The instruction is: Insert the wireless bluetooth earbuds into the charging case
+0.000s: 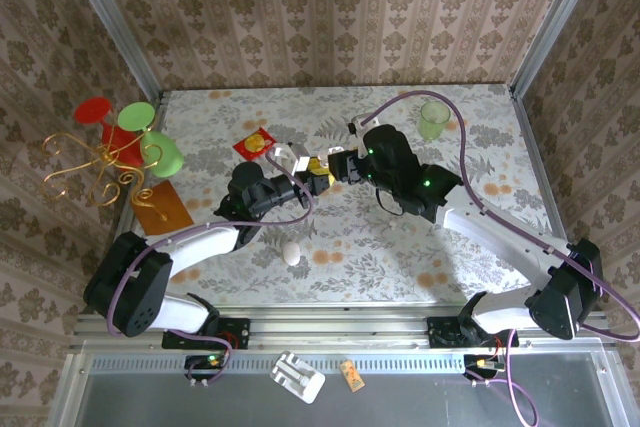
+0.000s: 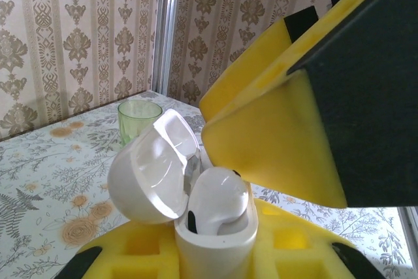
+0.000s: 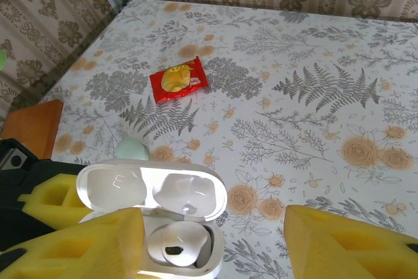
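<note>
White and hinged open, the case (image 2: 212,246) sits upright between the yellow foam pads (image 2: 140,246) of the left gripper (image 2: 214,243), which is clenched on its lower half. In the left wrist view it looks lifted clear of the flowered table (image 1: 400,247). Its lid (image 2: 147,181) is tipped back to one side, hollow face showing. One earbud (image 2: 219,200) rests in the case body, its rounded top standing above the rim and a small dark spot on its side.

The right gripper (image 3: 212,227) hangs just above the case with its fingers spread wide, grasping nothing. One yellow finger overlaps the case's edge in the right wrist view, and the other stands well off to the side. In the left wrist view that finger comes very close over the earbud; whether it touches cannot be told.

A red packet (image 3: 178,79) with a yellow picture lies flat on the table beyond the case. A pale green disc (image 3: 133,148) lies between the packet and the case. A green cup (image 2: 138,117) stands upright well apart from the case, toward the far right corner. A white egg (image 1: 291,253) lies on the near side of the case, toward the arms' bases. An orange card (image 1: 160,207) lies left of the case, near the table's edge.
</note>
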